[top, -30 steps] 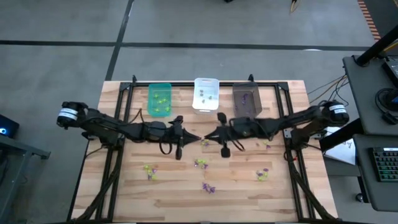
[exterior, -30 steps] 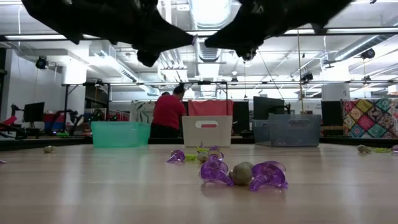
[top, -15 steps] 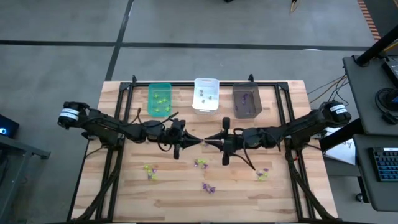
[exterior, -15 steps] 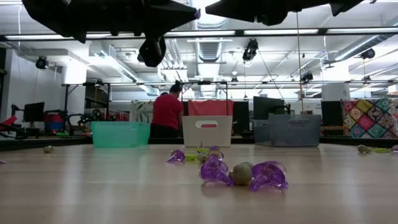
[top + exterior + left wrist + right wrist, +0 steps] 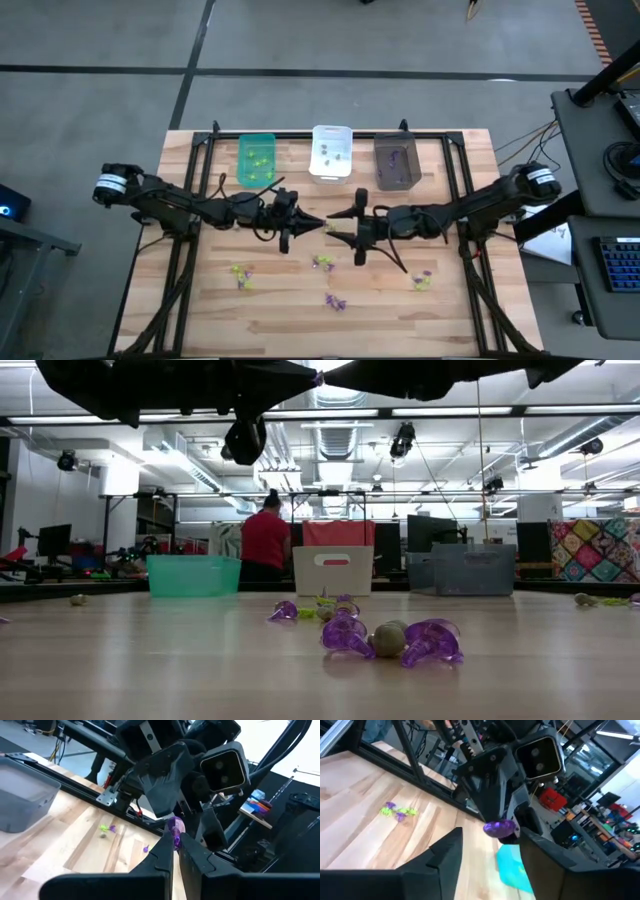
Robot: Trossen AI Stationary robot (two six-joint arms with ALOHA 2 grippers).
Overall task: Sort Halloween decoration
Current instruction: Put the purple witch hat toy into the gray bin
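Observation:
High over the table's middle my two grippers meet tip to tip. My left gripper (image 5: 316, 224) (image 5: 175, 843) is shut on a small purple decoration (image 5: 175, 827) (image 5: 498, 827). My right gripper (image 5: 340, 225) (image 5: 491, 837) faces it, open, one finger on either side of the trinket, touching nothing. Loose purple and yellow-green decorations lie on the wood nearer the front (image 5: 240, 272) (image 5: 322, 263) (image 5: 335, 300) (image 5: 422, 280); the low view shows a purple pair up close (image 5: 390, 640). My left gripper pinches the purple decoration's lower end (image 5: 175, 838) between its two fingers, at their free ends. The fingers lie level and point toward the table's right. The trinket sticks out beyond the tips, lifted well clear of the table.
Along the far edge stand a green bin (image 5: 257, 160), a white bin (image 5: 331, 152) and a dark grey bin (image 5: 397, 160), each with a few trinkets inside. Black frame rails (image 5: 190, 190) run down both sides of the table. Beyond it stands a person in a red top (image 5: 265, 540).
My right gripper has opened, empty; the purple decoration stays in my left gripper. Before that the right arm swung a little toward the near edge, and both grippers tipped up from a downward slant to level and rolled.

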